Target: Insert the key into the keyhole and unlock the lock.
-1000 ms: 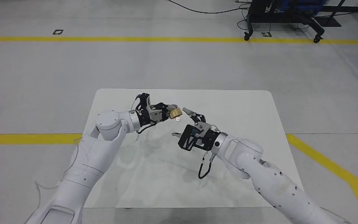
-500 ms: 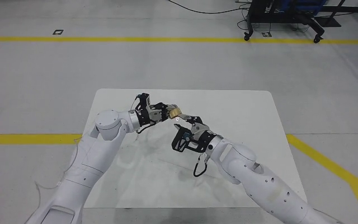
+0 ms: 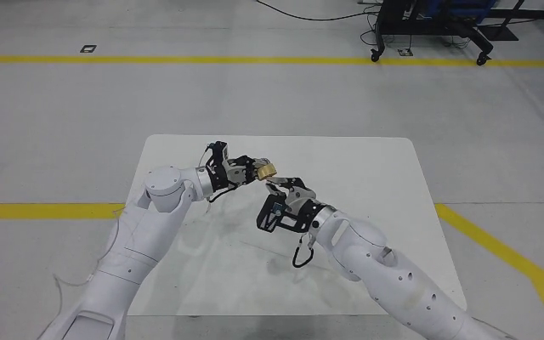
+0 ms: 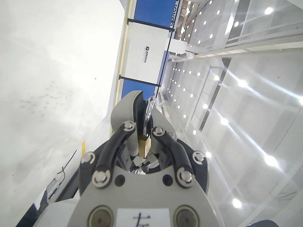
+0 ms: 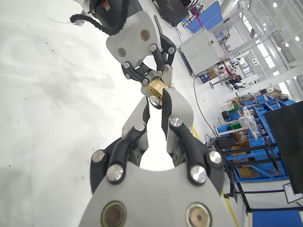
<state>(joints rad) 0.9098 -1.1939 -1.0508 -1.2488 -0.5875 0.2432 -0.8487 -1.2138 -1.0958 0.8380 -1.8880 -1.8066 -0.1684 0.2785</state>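
A small brass lock point(image 3: 267, 170) hangs above the white table point(image 3: 374, 170), and my left gripper point(image 3: 260, 169) is shut on it. In the left wrist view the brass body point(image 4: 144, 145) sits between the fingers, with a silver piece point(image 4: 149, 109) running toward the fingertips. In the right wrist view a silver key point(image 5: 155, 101) sticks out of the lock's point(image 5: 155, 87) end. My right gripper point(image 5: 155, 102) is closing, its fingertips on either side of the key's round head. I cannot tell whether the pads touch it. From above, the right gripper point(image 3: 283, 181) meets the lock from the right.
Both arms are raised over the middle of the table, which has bare surface on all sides of them. Yellow floor lines point(image 3: 255, 59) run past the table. A black wheeled frame point(image 3: 433, 30) stands far off at the back right.
My right gripper has moved left toward the lock, closing the gap until its fingertips flank the key. The left arm and lock have stayed still.
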